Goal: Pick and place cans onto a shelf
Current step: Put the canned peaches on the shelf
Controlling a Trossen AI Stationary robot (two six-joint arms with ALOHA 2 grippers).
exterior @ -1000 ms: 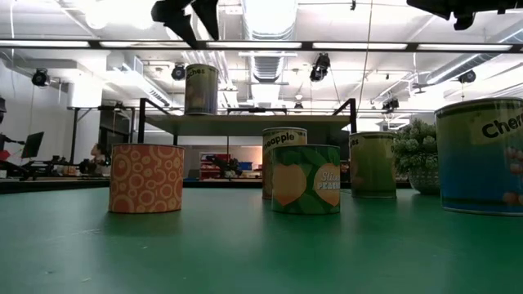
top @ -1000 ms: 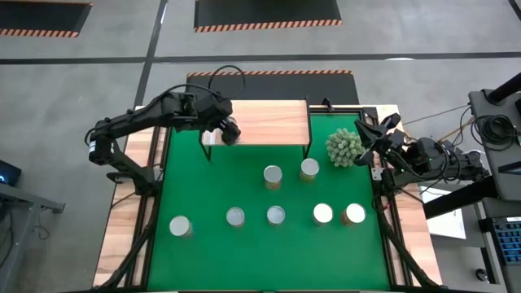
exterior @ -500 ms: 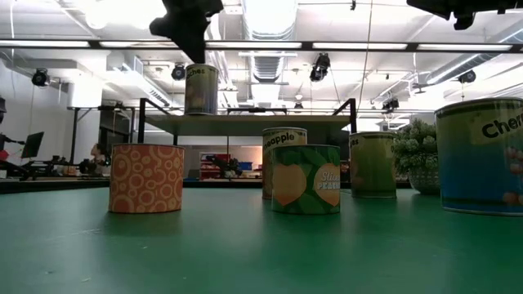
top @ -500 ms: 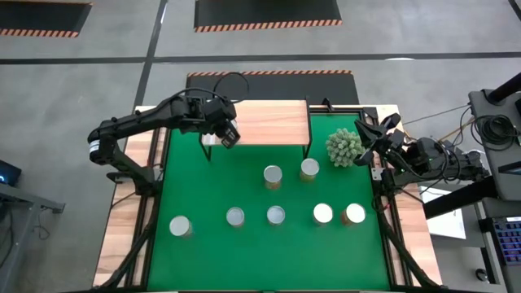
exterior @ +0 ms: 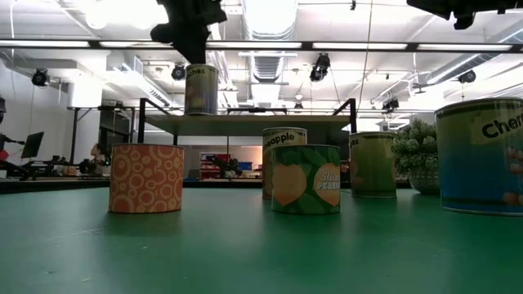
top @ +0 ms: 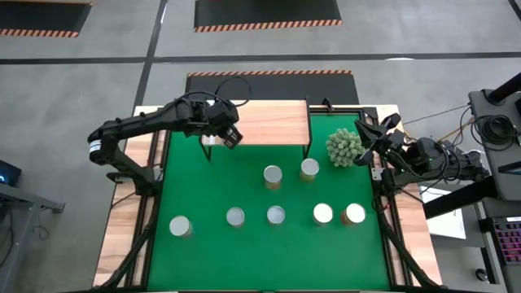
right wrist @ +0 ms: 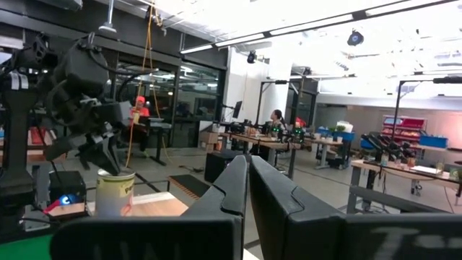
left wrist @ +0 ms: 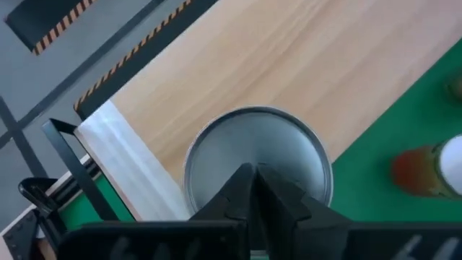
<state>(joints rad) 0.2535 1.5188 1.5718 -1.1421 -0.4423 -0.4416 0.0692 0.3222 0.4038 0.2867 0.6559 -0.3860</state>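
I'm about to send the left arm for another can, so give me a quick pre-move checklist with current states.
1. Can stands upright on the shelf: ok.
2. Left gripper shut and empty, above the can: ok.
3. Gripper clear of the can's top: cannot tell.
4. Seven cans left on the mat, all upright: ok.
5. Right gripper shut, parked by the plant: ok.

high view: straight down over the whole table [top: 269,244], both arms in frame.
low view: at mat level, facing the shelf [exterior: 245,121] and room.
left wrist view: close above the shelf can [left wrist: 258,162].
right wrist view: level, across to that same can [right wrist: 115,191].
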